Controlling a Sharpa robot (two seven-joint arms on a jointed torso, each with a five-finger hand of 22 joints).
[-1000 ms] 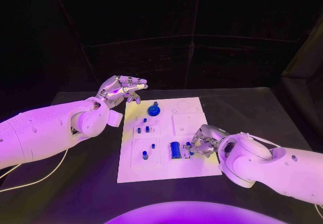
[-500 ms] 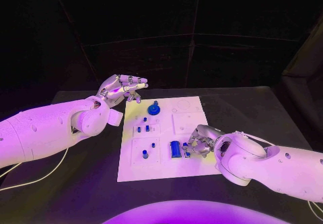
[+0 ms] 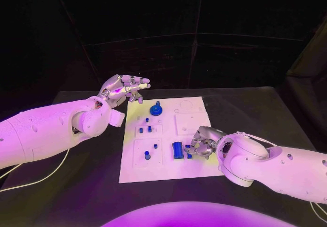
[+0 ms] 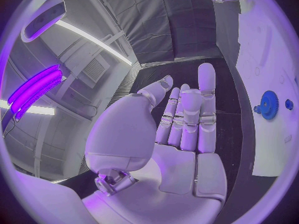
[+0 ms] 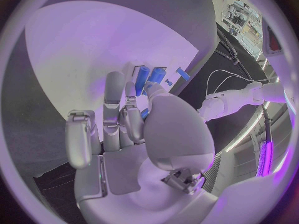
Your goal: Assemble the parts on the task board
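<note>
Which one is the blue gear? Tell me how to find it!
Look at the white task board in the middle of the black table. Go to its far end, near the left hand that hovers by the corner. The blue gear is there: round and flat with a little knob on top, wider than the small blue pegs nearer the robot.

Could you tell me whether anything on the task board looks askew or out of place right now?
Nothing clearly stands out. The board lies flat on the table, the blue gear sits near its far end, and small blue parts stand mid-board. The right hand covers parts beside the blue cylinder, so those cannot be judged.
</note>
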